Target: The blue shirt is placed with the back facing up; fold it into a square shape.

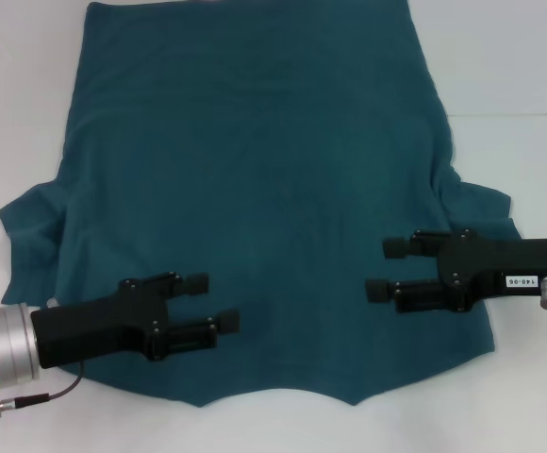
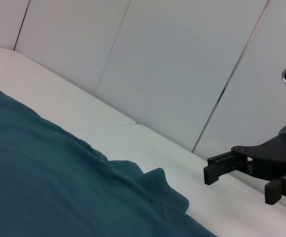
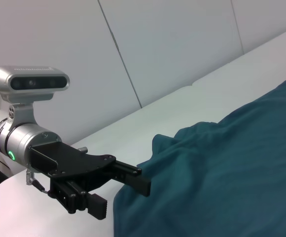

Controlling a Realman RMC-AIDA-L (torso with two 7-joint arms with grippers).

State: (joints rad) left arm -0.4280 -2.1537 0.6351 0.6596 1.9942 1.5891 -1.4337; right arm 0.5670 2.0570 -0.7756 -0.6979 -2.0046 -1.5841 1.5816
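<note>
The blue shirt (image 1: 255, 189) lies spread flat on the white table (image 1: 519, 57), plain side up. Its sleeves stick out at the left and right, and the neck edge is nearest me. My left gripper (image 1: 214, 302) is open and empty over the shirt's near left part. My right gripper (image 1: 385, 269) is open and empty over the near right part. Their fingertips point toward each other. The left wrist view shows the shirt (image 2: 59, 187) and the right gripper (image 2: 241, 185) farther off. The right wrist view shows the shirt (image 3: 222, 177) and the left gripper (image 3: 121, 196).
Bare white table (image 2: 49, 94) surrounds the shirt on all sides. White wall panels (image 3: 172, 44) stand behind the table. The left arm's wrist camera (image 3: 29, 84) shows in the right wrist view.
</note>
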